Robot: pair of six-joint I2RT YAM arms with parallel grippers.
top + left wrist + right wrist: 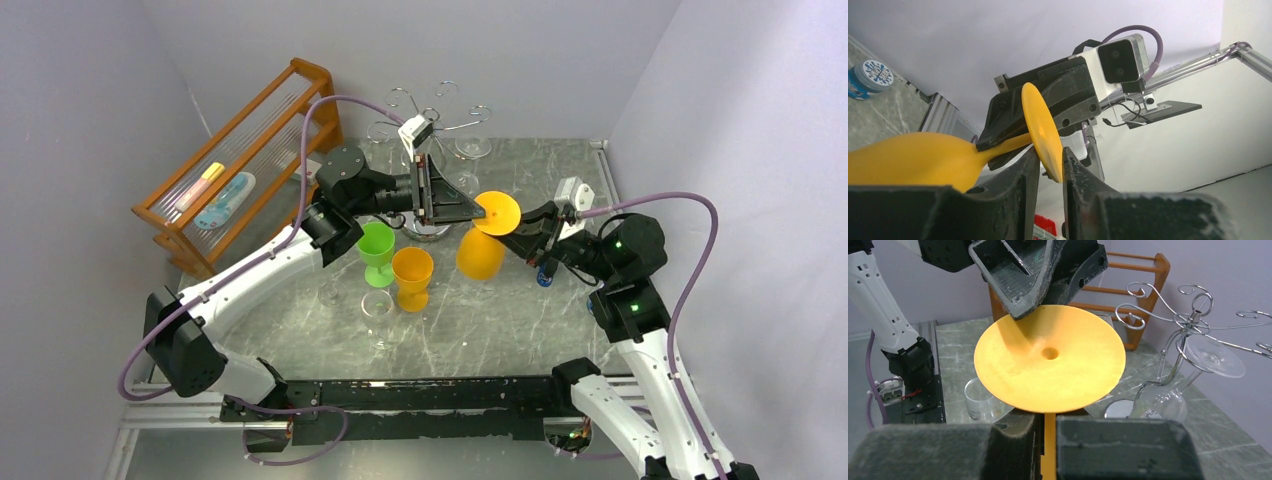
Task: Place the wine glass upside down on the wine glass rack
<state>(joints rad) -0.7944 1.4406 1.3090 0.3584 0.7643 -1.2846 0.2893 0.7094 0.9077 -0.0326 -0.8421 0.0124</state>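
Observation:
A yellow-orange plastic wine glass (480, 255) hangs tilted in the air between both arms, its round foot (497, 213) pointing up and toward the back. My right gripper (520, 238) is shut on its stem (1049, 440), just behind the foot (1048, 357). My left gripper (1050, 160) has its jaws pinching the rim of the foot (1040, 127); it reaches in from the left (478, 210). The chrome wine glass rack (430, 120) stands behind, also seen in the right wrist view (1193, 320). A clear glass (1210, 357) hangs upside down from it.
A green glass (377, 245), an orange glass (412, 275) and a clear glass (378, 310) stand on the grey marble table (500, 340). An orange wooden shelf (240, 160) holding small items is at the back left. Walls close in on both sides.

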